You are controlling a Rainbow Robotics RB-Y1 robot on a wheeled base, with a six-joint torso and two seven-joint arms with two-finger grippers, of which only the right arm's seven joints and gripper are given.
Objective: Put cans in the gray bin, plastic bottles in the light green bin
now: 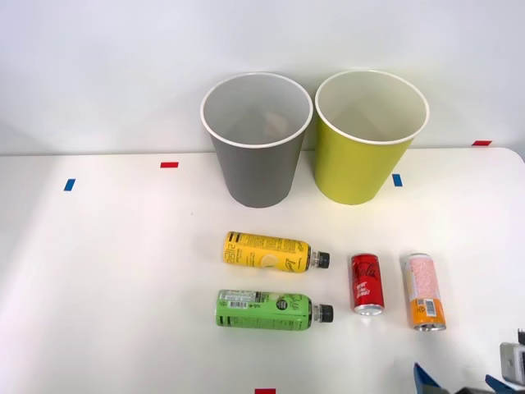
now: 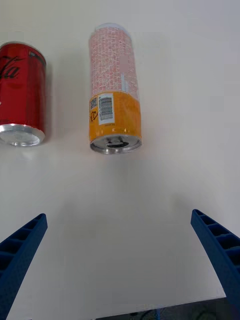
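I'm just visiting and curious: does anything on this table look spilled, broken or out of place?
Nothing is spilled or damaged. The odd part is that all four drinks lie on their sides: the yellow bottle, the green bottle, the red can and the pink-and-orange can. The gray bin and light green bin stand upright.

Gray bin (image 1: 257, 139) and light green bin (image 1: 371, 135) upright at the table (image 1: 107, 287) back, nearly touching. All four items lying down: yellow bottle (image 1: 267, 251) above green bottle (image 1: 264, 310), caps pointing right; red can (image 1: 367, 282) and pink-orange can (image 1: 423, 291) side by side. Right gripper (image 1: 463, 383) fingertips at bottom-right edge, spread apart.
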